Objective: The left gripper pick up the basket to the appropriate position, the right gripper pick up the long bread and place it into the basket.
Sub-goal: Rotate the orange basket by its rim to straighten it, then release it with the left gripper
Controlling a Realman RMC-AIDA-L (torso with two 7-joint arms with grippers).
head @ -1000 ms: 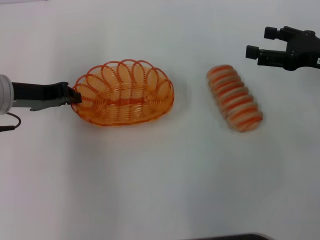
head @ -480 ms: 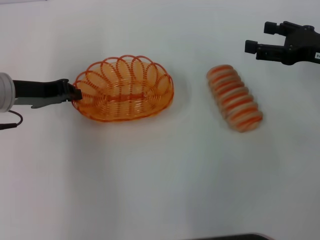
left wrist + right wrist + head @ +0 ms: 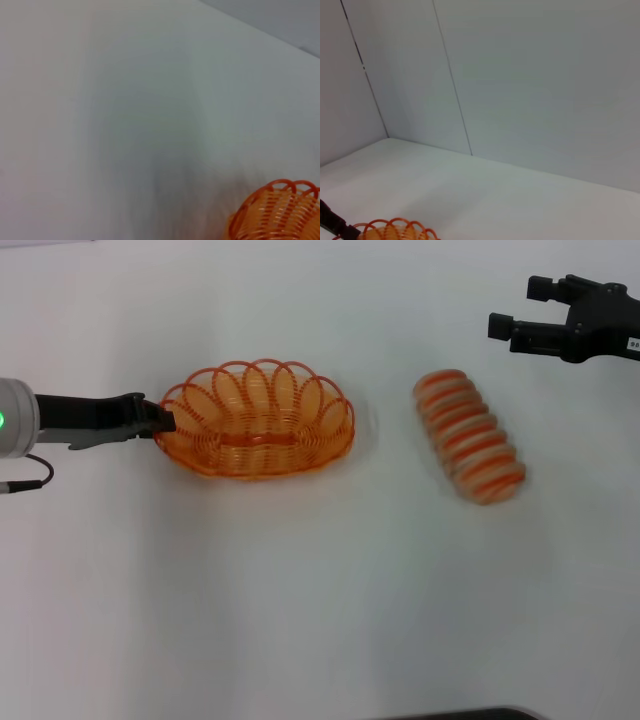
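Note:
The oval orange wire basket [image 3: 255, 420] sits left of centre on the white table. My left gripper [image 3: 160, 423] is shut on the basket's left rim and holds it. Part of the basket also shows in the left wrist view [image 3: 275, 212] and the right wrist view [image 3: 395, 230]. The long bread [image 3: 470, 437], tan with orange stripes, lies on the table to the right of the basket, apart from it. My right gripper [image 3: 520, 305] is open and empty, up at the far right, beyond the bread's far end.
The white table [image 3: 320, 590] stretches wide in front of the basket and bread. Grey wall panels [image 3: 520, 90] stand behind the table. A dark edge [image 3: 460, 714] shows at the bottom of the head view.
The left gripper has moved the basket a little to the right, and the basket now looks flatter. The right gripper has moved slightly farther away. The bread has not moved.

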